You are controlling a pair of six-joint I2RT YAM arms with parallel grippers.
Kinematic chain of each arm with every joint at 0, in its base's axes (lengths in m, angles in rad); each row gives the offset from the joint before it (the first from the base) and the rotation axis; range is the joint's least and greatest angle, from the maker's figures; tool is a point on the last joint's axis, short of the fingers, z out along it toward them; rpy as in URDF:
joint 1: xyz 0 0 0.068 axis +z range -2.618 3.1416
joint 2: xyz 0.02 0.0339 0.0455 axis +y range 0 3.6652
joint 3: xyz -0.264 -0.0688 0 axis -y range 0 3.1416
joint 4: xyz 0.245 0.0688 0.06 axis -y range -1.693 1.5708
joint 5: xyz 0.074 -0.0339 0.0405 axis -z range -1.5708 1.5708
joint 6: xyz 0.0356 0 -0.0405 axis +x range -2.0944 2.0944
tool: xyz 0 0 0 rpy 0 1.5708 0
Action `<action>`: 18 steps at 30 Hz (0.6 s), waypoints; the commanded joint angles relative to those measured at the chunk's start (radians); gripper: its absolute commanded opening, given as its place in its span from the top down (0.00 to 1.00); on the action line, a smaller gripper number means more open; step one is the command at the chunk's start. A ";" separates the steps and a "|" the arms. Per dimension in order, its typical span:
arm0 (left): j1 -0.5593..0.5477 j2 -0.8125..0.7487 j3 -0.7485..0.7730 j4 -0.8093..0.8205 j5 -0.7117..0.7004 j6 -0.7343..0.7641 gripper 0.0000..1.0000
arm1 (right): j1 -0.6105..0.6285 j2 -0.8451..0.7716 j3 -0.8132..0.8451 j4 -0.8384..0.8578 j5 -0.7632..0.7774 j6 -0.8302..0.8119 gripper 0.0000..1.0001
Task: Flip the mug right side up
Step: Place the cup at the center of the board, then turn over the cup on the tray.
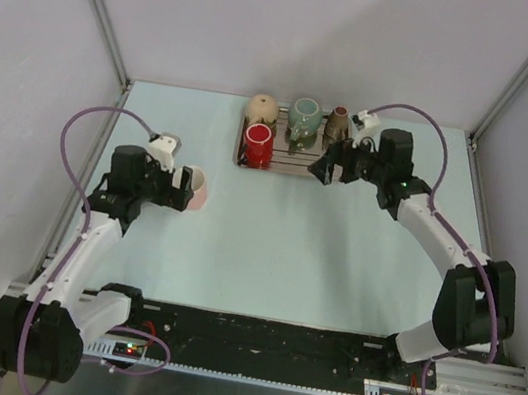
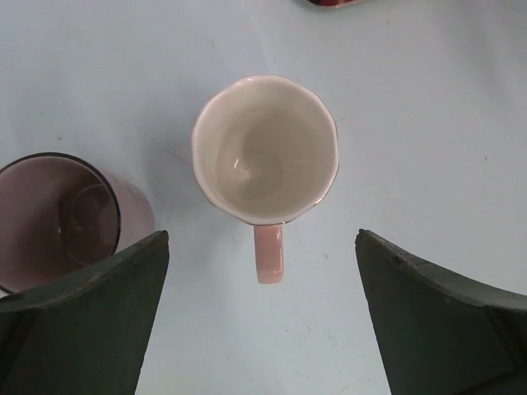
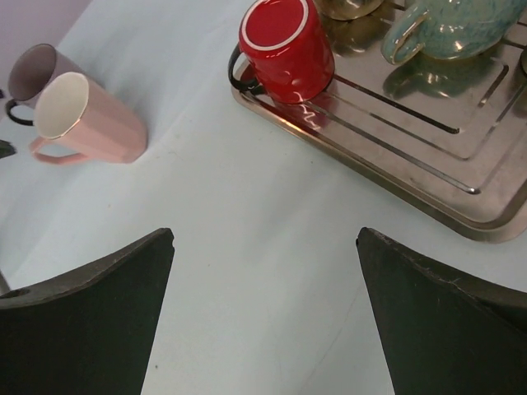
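Left wrist: mug (image 2: 265,152) stands upright between the wide, empty jaws of the left gripper (image 2: 262,247). Lift straight off, brushing neither it nor the cup (image 2: 58,214) outside one jaw. Right gripper (image 3: 265,239) gapes wide, empty.

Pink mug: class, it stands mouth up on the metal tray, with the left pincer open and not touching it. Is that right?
No. The pink mug stands mouth up on the table, not on the metal tray; the right wrist view shows it well clear of the tray. The left pincer is open and not touching it, as stated.
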 commanded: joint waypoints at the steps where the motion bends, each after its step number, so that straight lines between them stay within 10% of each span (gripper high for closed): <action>1: 0.032 -0.047 0.057 0.020 0.021 0.003 0.01 | 0.067 0.064 0.121 -0.052 0.177 -0.053 0.01; 11: 0.039 -0.083 0.080 0.023 0.089 0.013 0.00 | 0.126 0.252 0.326 -0.115 0.446 -0.085 0.00; 18: 0.039 -0.097 0.069 0.024 0.101 0.019 0.00 | 0.049 0.398 0.483 -0.175 0.355 -0.115 0.04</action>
